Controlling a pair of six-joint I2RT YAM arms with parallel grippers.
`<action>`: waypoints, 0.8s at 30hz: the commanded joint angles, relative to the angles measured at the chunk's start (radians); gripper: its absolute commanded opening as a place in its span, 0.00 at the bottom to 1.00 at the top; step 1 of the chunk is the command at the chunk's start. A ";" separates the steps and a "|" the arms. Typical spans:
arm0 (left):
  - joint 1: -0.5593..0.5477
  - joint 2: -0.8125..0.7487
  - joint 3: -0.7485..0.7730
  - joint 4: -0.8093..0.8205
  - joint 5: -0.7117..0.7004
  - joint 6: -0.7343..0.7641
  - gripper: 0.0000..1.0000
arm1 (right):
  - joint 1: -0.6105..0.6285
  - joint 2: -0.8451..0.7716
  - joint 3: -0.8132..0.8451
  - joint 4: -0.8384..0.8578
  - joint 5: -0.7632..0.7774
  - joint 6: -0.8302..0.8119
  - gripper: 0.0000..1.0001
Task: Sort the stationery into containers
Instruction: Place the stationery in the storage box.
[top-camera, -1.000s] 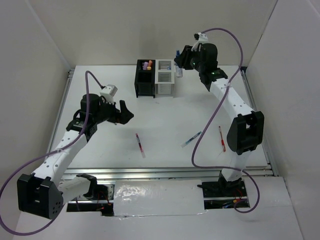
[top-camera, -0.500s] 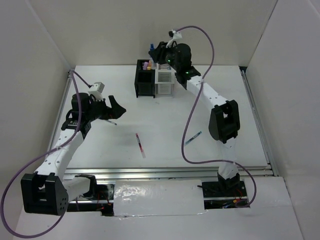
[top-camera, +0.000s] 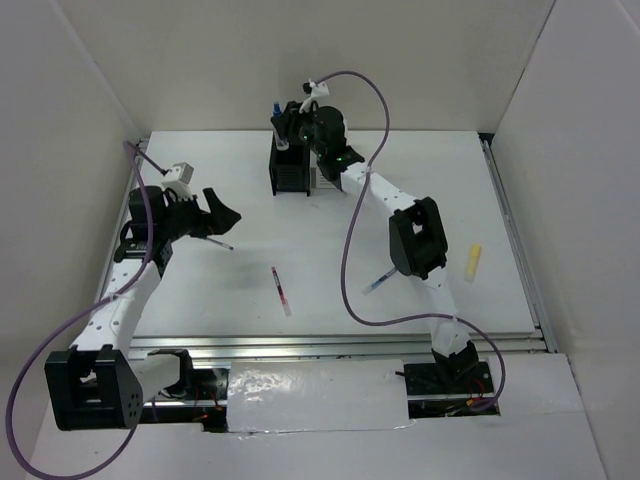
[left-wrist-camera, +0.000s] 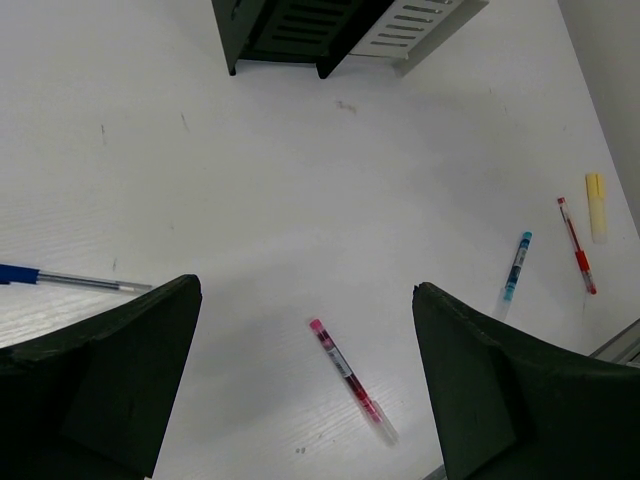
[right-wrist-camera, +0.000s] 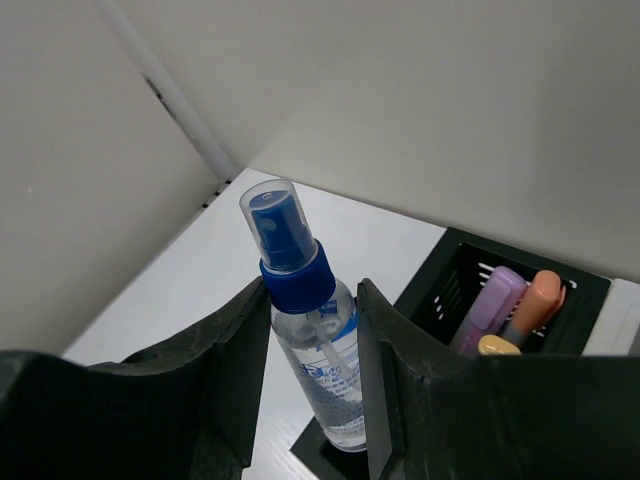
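Note:
My right gripper (top-camera: 283, 127) is shut on a clear spray tube with a blue cap (right-wrist-camera: 305, 330) and holds it upright, its base at the corner of the black box (right-wrist-camera: 572, 283). Purple (right-wrist-camera: 490, 305), orange (right-wrist-camera: 537, 297) and yellow (right-wrist-camera: 495, 347) markers stand in that box. The black box (top-camera: 290, 170) and the white box (left-wrist-camera: 415, 22) stand joined at the back. My left gripper (top-camera: 222, 214) is open and empty above the table (left-wrist-camera: 305, 290). A blue pen (left-wrist-camera: 70, 280) lies just beside its left finger.
A red pen (top-camera: 280, 290) lies in the middle front and shows in the left wrist view (left-wrist-camera: 350, 382). A light blue pen (top-camera: 382, 280), a thin red pen (left-wrist-camera: 577, 248) and a yellow marker (top-camera: 474, 262) lie to the right. Walls enclose the table.
My right arm has swung left with the tube, from right of the white box to over the black box. My left gripper has drawn back to the left, still open.

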 joint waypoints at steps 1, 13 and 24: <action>0.012 -0.033 -0.012 0.052 0.044 0.005 0.99 | -0.002 0.022 0.074 0.109 0.066 -0.029 0.00; 0.050 -0.014 -0.002 0.033 0.036 0.051 0.99 | -0.005 0.068 0.093 0.018 0.092 0.026 0.09; 0.130 0.054 0.066 0.013 0.084 0.189 0.99 | -0.005 0.073 0.077 -0.055 0.090 0.034 0.37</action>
